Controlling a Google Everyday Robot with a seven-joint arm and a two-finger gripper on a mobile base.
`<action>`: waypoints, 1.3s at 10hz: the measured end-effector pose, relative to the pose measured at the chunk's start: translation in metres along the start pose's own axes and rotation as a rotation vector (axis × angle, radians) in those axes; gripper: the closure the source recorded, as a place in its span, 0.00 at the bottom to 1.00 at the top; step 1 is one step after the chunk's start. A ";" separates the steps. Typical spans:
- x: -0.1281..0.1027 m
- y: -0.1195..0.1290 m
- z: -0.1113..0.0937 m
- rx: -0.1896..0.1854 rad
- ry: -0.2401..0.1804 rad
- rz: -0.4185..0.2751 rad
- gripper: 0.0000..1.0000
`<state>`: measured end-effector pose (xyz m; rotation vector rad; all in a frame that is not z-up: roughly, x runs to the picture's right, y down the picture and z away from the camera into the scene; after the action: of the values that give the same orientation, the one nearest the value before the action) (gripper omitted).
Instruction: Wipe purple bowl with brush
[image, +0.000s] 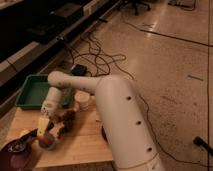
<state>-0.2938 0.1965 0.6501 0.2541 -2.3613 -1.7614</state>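
Note:
The purple bowl (12, 156) is held over the front left corner of the wooden table, partly cut off by the frame edge. My gripper (45, 131) hangs from the white arm (54, 97) just right of the bowl and a little above the table. It is shut on the bowl's black handle.
A green rectangular tray (33, 91) stands at the table's back left. A white cup (81, 100) stands behind the arm. A round yellow fruit (23, 133) and a small reddish item (48, 143) lie near the gripper. The robot's big white body (125, 130) fills the right. Cables cross the floor.

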 end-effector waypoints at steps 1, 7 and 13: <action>0.006 0.003 -0.002 0.001 -0.002 -0.002 1.00; 0.033 0.007 0.017 0.043 -0.048 -0.027 1.00; 0.004 -0.030 0.055 0.074 -0.095 -0.016 1.00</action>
<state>-0.3102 0.2379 0.6061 0.2040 -2.5004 -1.7325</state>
